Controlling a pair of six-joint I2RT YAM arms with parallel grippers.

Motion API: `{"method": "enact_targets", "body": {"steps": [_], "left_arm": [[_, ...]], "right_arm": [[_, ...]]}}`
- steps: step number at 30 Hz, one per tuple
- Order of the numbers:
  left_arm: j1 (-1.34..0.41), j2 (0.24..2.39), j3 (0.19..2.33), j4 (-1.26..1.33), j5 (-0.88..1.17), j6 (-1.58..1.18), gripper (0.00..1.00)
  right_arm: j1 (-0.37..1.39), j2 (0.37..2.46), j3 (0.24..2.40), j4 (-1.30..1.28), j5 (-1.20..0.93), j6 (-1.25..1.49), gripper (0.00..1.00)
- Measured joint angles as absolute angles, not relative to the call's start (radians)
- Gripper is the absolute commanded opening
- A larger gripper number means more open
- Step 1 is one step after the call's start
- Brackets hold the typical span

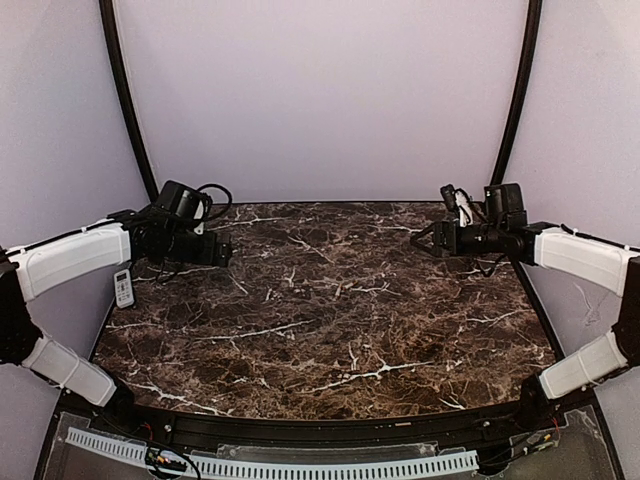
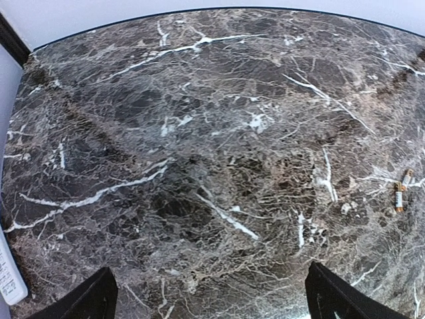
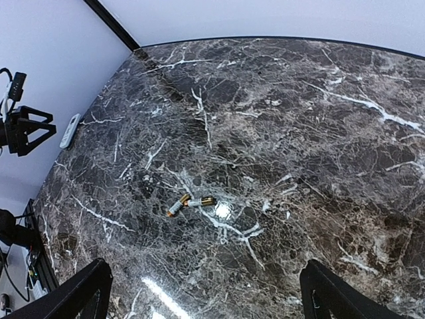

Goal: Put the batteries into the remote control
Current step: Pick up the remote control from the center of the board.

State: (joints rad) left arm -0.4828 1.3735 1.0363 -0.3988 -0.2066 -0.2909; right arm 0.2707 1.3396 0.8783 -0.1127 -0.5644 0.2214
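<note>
**Opening stage of battery loading.** The remote control (image 1: 123, 288) leans against the wall at the left edge of the desk (image 1: 330, 300), near the left hand (image 2: 212, 300). Its long axis runs near to far, the near end leaning slightly to the right. The button face appears to be up, so the battery recess on the back is hidden. The far end carries the screen.

The two batteries (image 3: 201, 201) lie toward the middle of the desk, well apart from the remote. They touch end to end in a shallow angle and are seen best in the right wrist view.

The left hand hovers above the desk with its fingers spread wide and nothing between them. The right hand (image 3: 206, 294), at the far right, is likewise spread and empty.

By this layout no step is yet begun. The next move probably calls for the left hand to descend on the remote across its narrow width and turn it over. The right hand would reach for a battery.
</note>
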Motion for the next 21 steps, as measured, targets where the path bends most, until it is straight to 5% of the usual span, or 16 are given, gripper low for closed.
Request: {"method": "enact_targets", "body": {"steps": [21], "left_arm": [[-0.009, 1.467, 1.119, -0.532, -0.240, -0.344, 1.00]], "right_arm": [[0.273, 1.414, 0.875, 0.012, -0.748, 0.240, 0.99]]}}
